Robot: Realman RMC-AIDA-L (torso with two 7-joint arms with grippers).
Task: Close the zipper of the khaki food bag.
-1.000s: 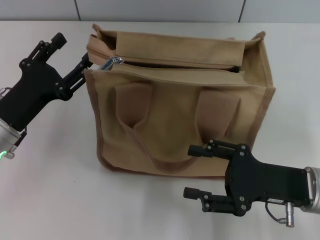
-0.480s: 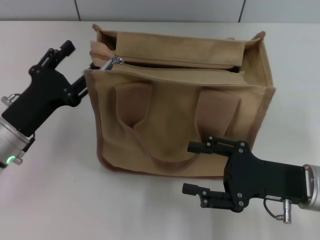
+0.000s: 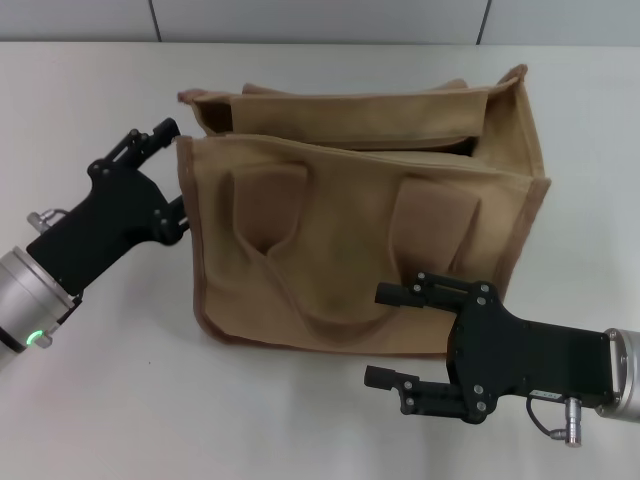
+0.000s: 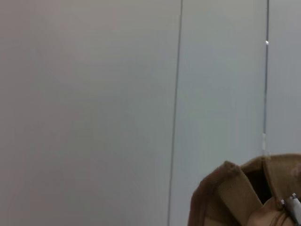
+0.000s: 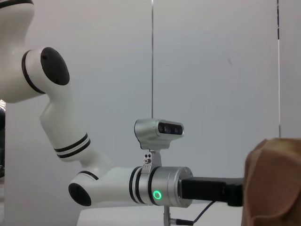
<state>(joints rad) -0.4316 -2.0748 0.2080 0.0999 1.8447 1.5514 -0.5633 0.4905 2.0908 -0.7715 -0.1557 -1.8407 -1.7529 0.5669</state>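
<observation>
The khaki food bag stands upright in the middle of the table, one looped handle hanging down the front. Its top is open, with a dark gap at the right end. The zipper's silver pull tab shows only in the left wrist view, at the bag's top corner; it is hidden in the head view. My left gripper is open against the bag's left end and holds nothing. My right gripper is open and empty, low in front of the bag's right front corner.
The bag stands on a white table with a grey wall behind it. The right wrist view shows my left arm reaching to the bag's edge.
My left gripper has slid down and nearer along the bag's left end. The bag's top left corner has shifted and the pull tab has gone out of the head view. The right gripper barely moved.
</observation>
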